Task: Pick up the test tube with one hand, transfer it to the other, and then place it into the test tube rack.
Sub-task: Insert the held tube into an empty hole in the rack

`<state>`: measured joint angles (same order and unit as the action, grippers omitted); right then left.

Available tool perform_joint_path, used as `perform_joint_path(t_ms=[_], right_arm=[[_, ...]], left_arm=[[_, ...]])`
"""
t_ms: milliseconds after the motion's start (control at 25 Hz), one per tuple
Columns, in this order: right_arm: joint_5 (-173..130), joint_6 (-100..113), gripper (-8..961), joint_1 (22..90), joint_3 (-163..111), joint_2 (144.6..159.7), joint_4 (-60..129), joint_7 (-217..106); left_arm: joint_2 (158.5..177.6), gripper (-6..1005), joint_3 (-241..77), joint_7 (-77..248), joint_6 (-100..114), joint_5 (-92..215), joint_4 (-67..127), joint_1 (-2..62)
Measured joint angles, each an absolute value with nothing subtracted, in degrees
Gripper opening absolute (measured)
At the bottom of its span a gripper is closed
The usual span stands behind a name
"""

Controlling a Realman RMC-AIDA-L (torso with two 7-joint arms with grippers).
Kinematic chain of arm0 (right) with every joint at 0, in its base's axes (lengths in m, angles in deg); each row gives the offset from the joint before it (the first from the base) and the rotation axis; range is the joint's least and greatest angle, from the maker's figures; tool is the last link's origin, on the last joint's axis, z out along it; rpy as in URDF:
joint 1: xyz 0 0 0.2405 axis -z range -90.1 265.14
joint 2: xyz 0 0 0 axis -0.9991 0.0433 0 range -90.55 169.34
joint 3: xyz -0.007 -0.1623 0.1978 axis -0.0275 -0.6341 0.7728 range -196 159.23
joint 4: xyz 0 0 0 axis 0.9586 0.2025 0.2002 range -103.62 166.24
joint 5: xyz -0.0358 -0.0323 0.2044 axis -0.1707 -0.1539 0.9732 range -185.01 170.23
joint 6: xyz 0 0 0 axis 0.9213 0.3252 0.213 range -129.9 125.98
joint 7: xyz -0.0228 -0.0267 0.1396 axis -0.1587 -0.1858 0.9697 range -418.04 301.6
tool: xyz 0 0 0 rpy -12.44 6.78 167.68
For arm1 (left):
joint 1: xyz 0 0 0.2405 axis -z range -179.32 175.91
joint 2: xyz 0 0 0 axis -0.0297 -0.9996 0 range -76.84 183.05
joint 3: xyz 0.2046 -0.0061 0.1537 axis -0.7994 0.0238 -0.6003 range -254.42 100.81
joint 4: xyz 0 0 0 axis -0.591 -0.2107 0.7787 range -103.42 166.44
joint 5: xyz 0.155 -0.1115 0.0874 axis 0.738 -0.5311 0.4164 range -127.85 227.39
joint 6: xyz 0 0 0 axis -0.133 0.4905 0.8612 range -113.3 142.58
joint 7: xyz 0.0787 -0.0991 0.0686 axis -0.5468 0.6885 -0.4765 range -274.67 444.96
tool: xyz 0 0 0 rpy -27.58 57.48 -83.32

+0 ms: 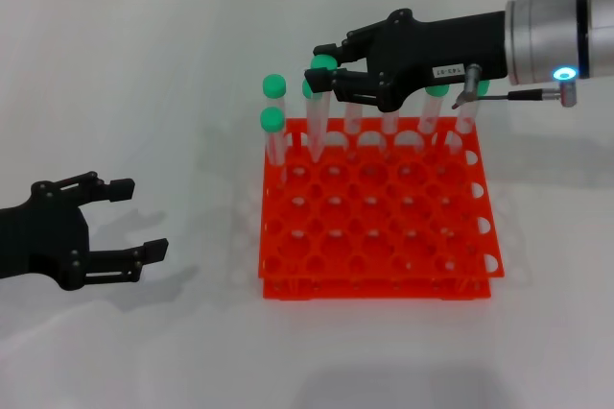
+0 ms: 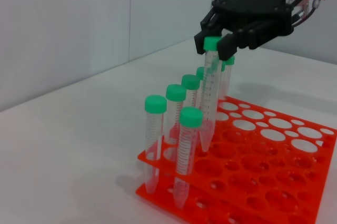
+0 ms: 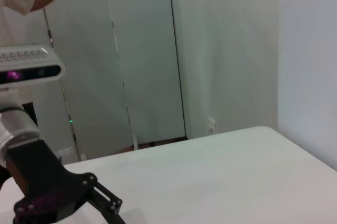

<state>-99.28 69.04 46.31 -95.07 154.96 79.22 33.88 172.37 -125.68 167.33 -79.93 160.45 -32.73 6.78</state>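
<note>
My right gripper (image 1: 324,65) is shut on the green cap of a clear test tube (image 1: 318,116). It holds the tube nearly upright over the back left of the orange-red rack (image 1: 374,286). In the left wrist view the gripper (image 2: 215,45) pinches the cap, and the tube (image 2: 209,103) hangs with its tip at a hole in the rack's (image 2: 274,187) top tier. My left gripper (image 1: 139,219) is open and empty, low over the table, left of the rack.
Several other green-capped tubes stand in the rack's back row (image 1: 434,107) and left column (image 1: 272,135), close around the held tube. In the right wrist view, the left arm's black gripper (image 3: 63,200) shows low, with a wall behind the table.
</note>
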Motion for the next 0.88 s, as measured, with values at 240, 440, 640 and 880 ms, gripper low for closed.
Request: perform_joint_path(t_ms=[240,440,640,880], right_arm=[[-98.9,66.2,298,46.3,-97.8,155.20,79.1,33.9],[-98.8,65.7,299,46.4,-98.0,155.23,78.9,33.9],[-98.8,65.1,301,46.8,-98.2,155.23,78.4,33.5],[-98.8,63.3,302,46.8,-99.5,155.23,77.4,33.5]], left_arm=[[172.36,890,-125.7,167.3,-79.7,160.5,-32.7,7.2],[172.42,889,-125.8,167.4,-79.3,160.9,-32.6,7.4],[172.45,889,-125.8,167.4,-79.3,161.0,-32.3,7.9],[172.47,890,-125.8,167.4,-78.6,161.6,-31.2,8.7]])
